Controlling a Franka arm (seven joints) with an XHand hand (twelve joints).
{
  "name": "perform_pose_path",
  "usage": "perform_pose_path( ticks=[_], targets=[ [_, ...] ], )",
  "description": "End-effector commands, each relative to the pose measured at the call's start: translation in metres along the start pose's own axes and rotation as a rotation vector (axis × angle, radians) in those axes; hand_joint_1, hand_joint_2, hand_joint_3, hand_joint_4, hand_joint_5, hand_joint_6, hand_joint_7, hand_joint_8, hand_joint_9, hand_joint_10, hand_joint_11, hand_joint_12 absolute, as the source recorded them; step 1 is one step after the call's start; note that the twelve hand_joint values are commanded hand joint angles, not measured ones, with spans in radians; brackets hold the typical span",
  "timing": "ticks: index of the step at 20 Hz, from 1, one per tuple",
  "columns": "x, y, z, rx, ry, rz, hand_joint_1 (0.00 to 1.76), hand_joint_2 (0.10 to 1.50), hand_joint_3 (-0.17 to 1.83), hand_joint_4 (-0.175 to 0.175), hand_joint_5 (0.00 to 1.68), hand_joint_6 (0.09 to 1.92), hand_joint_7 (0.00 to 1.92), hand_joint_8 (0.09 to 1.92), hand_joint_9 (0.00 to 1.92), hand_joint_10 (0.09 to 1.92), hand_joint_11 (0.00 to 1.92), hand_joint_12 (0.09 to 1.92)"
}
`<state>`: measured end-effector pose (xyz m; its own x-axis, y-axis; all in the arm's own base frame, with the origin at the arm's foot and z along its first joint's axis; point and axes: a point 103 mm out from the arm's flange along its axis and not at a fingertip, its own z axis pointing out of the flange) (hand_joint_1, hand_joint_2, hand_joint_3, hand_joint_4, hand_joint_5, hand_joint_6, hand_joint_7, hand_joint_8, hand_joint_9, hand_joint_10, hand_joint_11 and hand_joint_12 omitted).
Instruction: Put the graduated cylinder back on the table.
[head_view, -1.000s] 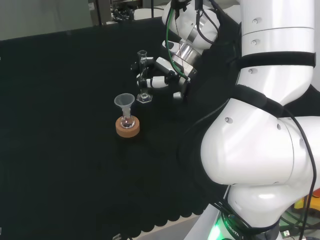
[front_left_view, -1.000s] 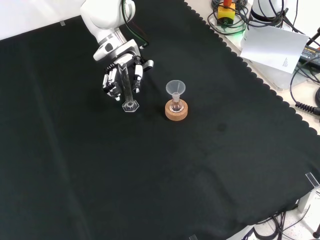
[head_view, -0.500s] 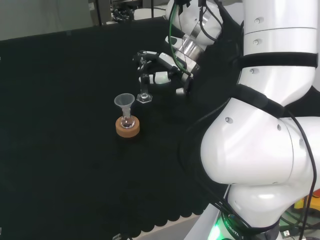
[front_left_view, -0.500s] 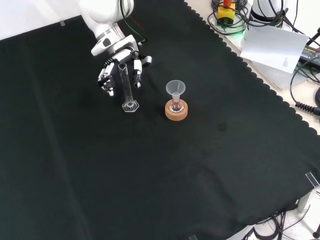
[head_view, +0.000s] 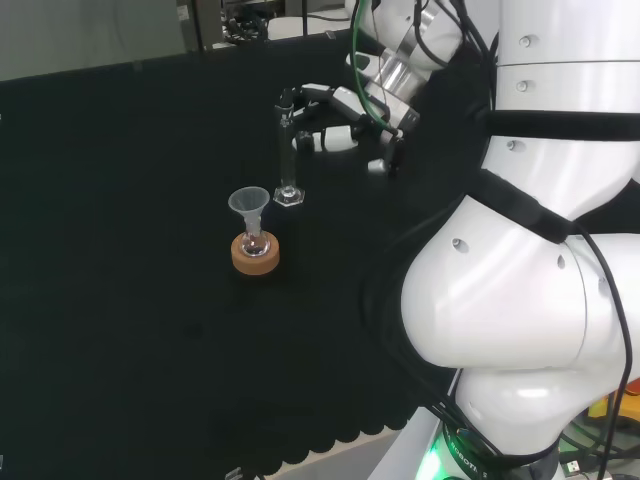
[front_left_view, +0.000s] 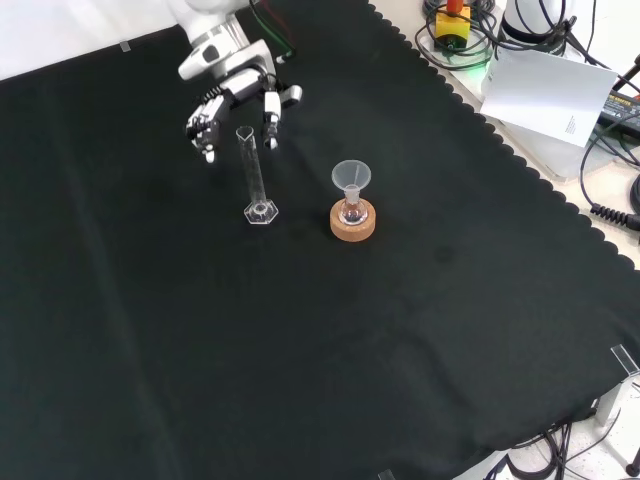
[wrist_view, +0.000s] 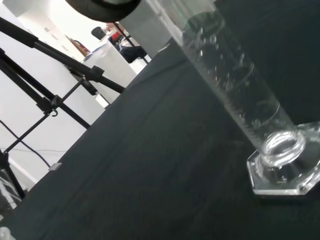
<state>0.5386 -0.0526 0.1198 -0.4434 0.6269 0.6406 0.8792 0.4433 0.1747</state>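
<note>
The clear graduated cylinder (head_view: 288, 150) (front_left_view: 253, 178) (wrist_view: 240, 100) stands upright on the black cloth on its hexagonal foot. Nothing holds it. The hand (head_view: 340, 120) (front_left_view: 232, 98) hovers beside the cylinder's upper tube, its fingers straight and spread, apart from the glass. In the wrist view the cylinder's tube and foot are close and large, with droplets inside the tube.
A clear funnel (head_view: 249, 205) (front_left_view: 352, 180) sits in a small flask on a cork ring (head_view: 255, 254) (front_left_view: 353, 223), close beside the cylinder. White paper and cables (front_left_view: 548, 90) lie past the cloth's scalloped edge in the front view.
The hand has let go of the cylinder, opened its fingers and risen up and away. The cylinder stays standing on the cloth.
</note>
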Motion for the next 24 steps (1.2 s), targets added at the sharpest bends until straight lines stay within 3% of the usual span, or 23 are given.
perform_pose_path(
  ticks=[1, 8, 14, 18, 24],
  targets=[
    [0.025, -0.032, -0.051, 0.007, -0.114, 0.089, 0.76, 0.88, -0.17, -0.079, 0.37, 0.27, 0.26, 0.70, 0.76, 0.09, 0.23, 1.40],
    [0.084, -0.057, -0.097, 0.037, -0.281, 0.146, 0.74, 0.89, -0.17, -0.079, 0.36, 0.24, 0.24, 0.70, 0.73, 0.09, 0.22, 1.40],
    [0.135, -0.073, -0.123, 0.049, -0.371, 0.192, 0.73, 0.94, -0.17, -0.065, 0.34, 0.16, 0.18, 0.70, 0.67, 0.09, 0.19, 1.42],
    [0.157, -0.078, -0.132, 0.094, -0.429, 0.225, 0.71, 0.96, -0.17, -0.053, 0.33, 0.11, 0.11, 0.69, 0.62, 0.09, 0.15, 1.44],
    [0.177, -0.084, -0.142, 0.094, -0.499, 0.244, 0.67, 0.98, -0.17, -0.045, 0.32, 0.09, 0.05, 0.67, 0.54, 0.09, 0.08, 1.46]
  ],
)
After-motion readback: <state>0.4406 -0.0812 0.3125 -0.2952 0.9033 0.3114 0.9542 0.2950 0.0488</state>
